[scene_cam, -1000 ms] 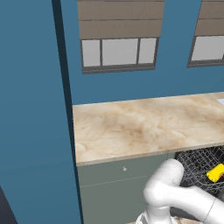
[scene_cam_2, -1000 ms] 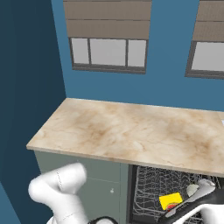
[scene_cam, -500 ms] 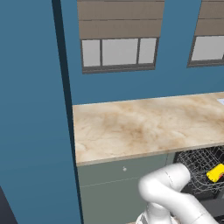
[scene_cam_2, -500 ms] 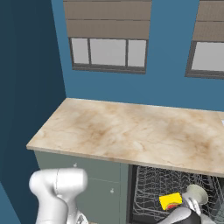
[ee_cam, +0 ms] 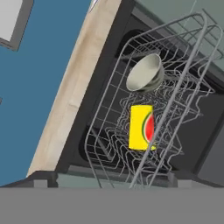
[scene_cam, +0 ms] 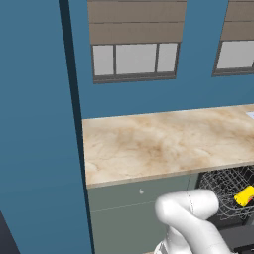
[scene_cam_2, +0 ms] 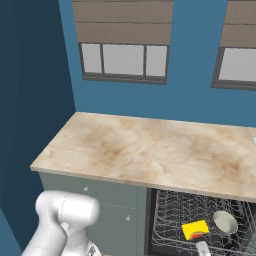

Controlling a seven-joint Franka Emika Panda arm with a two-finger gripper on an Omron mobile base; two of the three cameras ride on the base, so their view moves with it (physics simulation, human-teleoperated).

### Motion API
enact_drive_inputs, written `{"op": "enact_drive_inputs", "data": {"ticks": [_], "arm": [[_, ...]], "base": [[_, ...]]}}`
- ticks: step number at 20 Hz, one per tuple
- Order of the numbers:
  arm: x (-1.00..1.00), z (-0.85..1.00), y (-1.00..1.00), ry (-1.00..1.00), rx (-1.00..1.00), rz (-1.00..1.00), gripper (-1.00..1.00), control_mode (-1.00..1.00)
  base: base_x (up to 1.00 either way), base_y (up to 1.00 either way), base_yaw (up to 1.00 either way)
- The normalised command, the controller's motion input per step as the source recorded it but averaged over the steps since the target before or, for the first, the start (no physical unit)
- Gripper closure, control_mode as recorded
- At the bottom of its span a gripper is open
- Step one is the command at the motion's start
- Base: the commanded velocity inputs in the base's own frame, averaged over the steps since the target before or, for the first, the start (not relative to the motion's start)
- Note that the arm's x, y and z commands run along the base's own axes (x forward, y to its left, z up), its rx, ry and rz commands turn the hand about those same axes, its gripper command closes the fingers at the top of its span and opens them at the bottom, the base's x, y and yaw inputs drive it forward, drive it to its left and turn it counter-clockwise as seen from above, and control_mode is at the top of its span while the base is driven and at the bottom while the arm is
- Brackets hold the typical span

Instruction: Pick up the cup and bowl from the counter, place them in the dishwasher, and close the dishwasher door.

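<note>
arm lower; cup (ee_cam: 142, 127) ahead of tool

The arm (scene_cam: 191, 223) is glossy white, built of thick rounded tube links that meet in smooth bulbous elbows. In the left base view one bent link curves into a broader one, with soft grey shading on the undersides. In the right base view a fat white joint cap tops a cylindrical link; no cables or screws visible
</note>
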Motion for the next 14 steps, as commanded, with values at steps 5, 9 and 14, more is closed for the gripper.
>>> {"op": "enact_drive_inputs", "data": {"ticks": [5,9,14], "arm": [[-0.59,0.00,0.00,-0.06,-0.01,0.01,-1.00,-1.00],[-0.46,-0.16,0.00,-0.01,-0.05,0.05,-1.00,-1.00],[-0.29,-0.38,0.00,0.00,-0.07,0.05,-1.00,-1.00]], "base": [[0.00,0.00,0.00],[0.00,0.00,0.00],[0.00,0.00,0.00]]}}
